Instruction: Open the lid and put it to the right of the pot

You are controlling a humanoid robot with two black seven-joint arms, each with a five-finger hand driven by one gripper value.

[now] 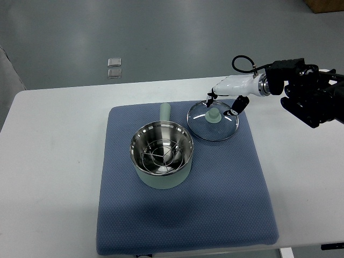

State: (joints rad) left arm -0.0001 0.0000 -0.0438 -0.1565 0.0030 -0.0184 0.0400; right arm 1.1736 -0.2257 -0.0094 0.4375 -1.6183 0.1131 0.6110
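On the blue mat (226, 204), the pale green pot (161, 156) stood open, a wire rack (160, 155) inside. Right of it lay the glass lid (213, 120), the right hand (226, 105) above, fingers (240, 104) spread around its knob.

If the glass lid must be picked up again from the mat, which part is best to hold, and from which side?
Probably the knob at the centre of the glass lid, taken from above. The lid lies flat on the blue mat, right of the pot, so its rim offers little hold, while the knob stands up. The right hand is already over it.
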